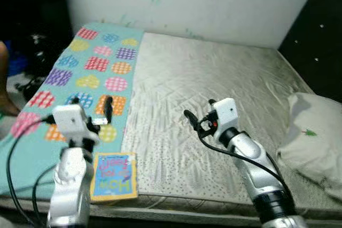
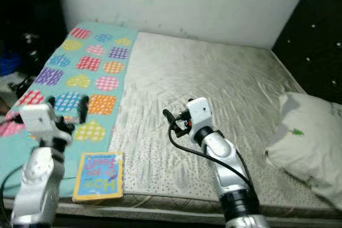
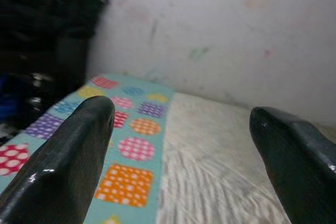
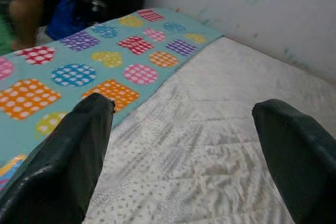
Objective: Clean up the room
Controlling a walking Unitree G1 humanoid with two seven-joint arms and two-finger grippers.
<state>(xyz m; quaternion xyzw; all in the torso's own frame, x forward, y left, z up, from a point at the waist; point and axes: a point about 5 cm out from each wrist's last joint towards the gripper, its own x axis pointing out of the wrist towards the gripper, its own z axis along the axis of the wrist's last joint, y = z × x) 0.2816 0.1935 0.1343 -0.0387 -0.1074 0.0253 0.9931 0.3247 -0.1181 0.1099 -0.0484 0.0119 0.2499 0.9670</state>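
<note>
While raised over mattress (image 1: 214, 78), left gripper (image 1: 101, 111) and right gripper (image 1: 191, 118): jaws spread.

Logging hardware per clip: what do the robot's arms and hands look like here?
Both arms are silver metallic tubes ending in white boxy wrist housings, with black cables looping alongside. The left hand and right hand each have two long, glossy black fingers. A small red mark shows near the right wrist.
</note>
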